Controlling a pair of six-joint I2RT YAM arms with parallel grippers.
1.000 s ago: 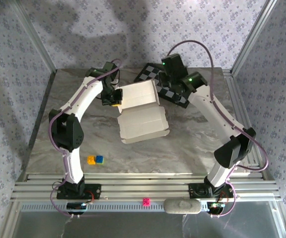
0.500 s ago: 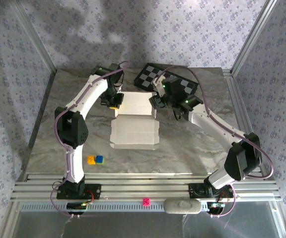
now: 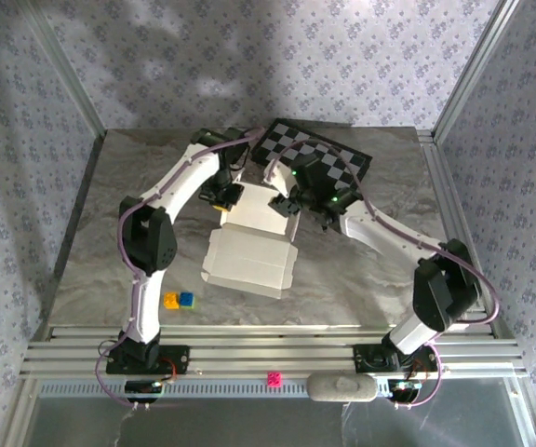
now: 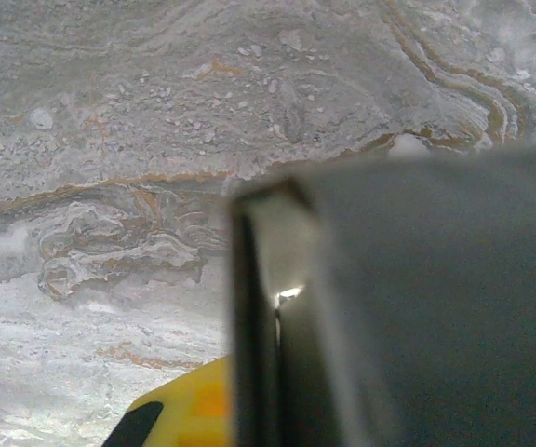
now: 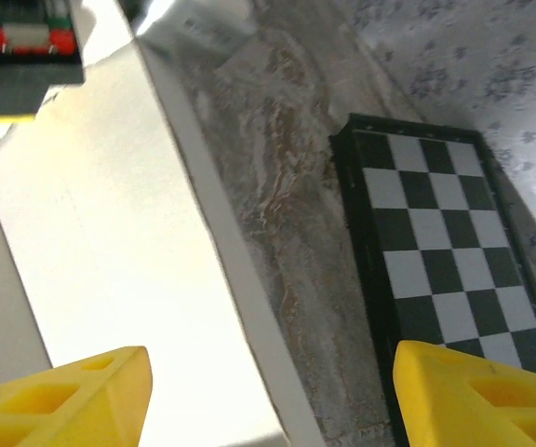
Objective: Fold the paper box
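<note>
The white paper box [image 3: 249,259] lies mid-table as a shallow tray, its lid panel [image 3: 261,212] raised behind it. My left gripper [image 3: 223,193] is at the panel's left edge. In the left wrist view, shaded cardboard [image 4: 417,307] fills the right side, and one yellow finger [image 4: 180,419] presses against its edge. My right gripper [image 3: 283,202] stands open at the panel's right edge. Its yellow fingertips [image 5: 63,400] are wide apart, one over the white panel [image 5: 100,242] and one beyond the rim.
The checkered board [image 3: 316,158] lies at the back, just behind the right gripper, and shows as the board [image 5: 435,233] beside the right fingertip. A yellow and a blue cube [image 3: 180,300] sit near the left front. Walls enclose the table.
The right gripper has swung left off the checkered board to the panel's right edge. The left gripper has turned almost in place. The box has slid left and toward the front, and turned.
</note>
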